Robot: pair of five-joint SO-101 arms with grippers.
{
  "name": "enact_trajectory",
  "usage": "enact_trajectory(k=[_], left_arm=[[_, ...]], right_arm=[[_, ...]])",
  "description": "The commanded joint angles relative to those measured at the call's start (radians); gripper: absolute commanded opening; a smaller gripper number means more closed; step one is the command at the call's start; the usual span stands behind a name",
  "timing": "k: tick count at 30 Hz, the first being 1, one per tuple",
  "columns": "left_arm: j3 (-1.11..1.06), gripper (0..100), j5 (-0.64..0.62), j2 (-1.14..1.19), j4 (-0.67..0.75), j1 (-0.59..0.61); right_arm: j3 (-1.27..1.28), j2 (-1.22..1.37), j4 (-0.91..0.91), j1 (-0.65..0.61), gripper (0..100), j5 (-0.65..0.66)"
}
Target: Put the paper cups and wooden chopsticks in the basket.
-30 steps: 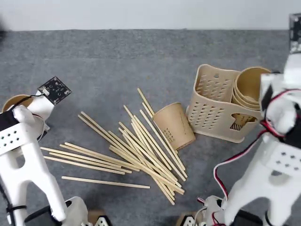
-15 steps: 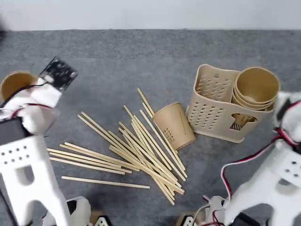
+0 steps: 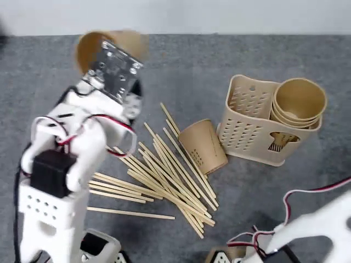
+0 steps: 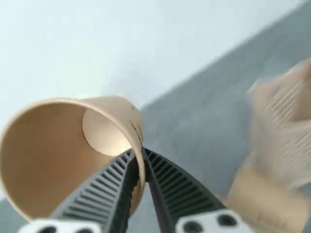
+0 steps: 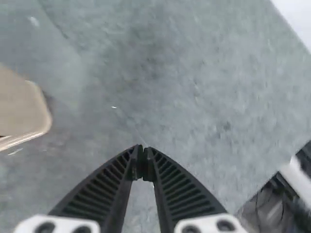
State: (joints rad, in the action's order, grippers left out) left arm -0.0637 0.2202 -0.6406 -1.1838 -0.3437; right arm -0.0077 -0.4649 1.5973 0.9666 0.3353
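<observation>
We start w/ the basket (image 3: 244, 134): beige, perforated, two compartments, standing upright at the right side of the table. Its right-hand compartment, as the high view has it, holds a stack of paper cups (image 3: 300, 100), nested, mouths up. We count approx. 3 rims, but they sit too close together to be sure.

Just beside the basket's left wall a lone cup (image 3: 203, 146) lies on its side on the table, resting across some of the chopsticks (image 3: 164, 178). The chopsticks are a loose heap fanned over the middle of the table, between the left arm (image 3: 66, 164) and the basket, all of them outside it.

A third cup, the held cup (image 4: 63, 150), is raised at the far left of the table, well apart from the basket. The left gripper (image 4: 138, 162) is clamped on its wall at the rim, one finger inside the mouth and the other outside. The cup is tipped over, mouth toward the wrist cam. In the high view a circuit board (image 3: 114, 68) on the wrist covers part of it.

The right gripper (image 5: 142, 162) is clenched, jaws pressed tip to tip w/o a load, above bare cover w/ a corner of the basket near.

A grey carpet-like table cover (image 3: 186, 71) runs under everything. A plain white wall (image 3: 175, 16) stands behind the far edge.
</observation>
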Motion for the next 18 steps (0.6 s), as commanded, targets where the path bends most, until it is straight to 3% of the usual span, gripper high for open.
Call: enact_trajectory(k=[1,9,18], left_arm=[[0.053,1,-0.049,-0.003,0.137,-0.150],[0.061,1,-0.049,0.181,0.327,-0.339],[0.294,1,-0.049,0.414,0.333,-0.493]], right_arm=[[0.089,-0.010,-0.079,0.082,0.9,-0.011],[0.422,0.001,-0.389,0.232,0.9,-0.005],[0.736,0.001,-0.700,0.257,0.9,-0.002]])
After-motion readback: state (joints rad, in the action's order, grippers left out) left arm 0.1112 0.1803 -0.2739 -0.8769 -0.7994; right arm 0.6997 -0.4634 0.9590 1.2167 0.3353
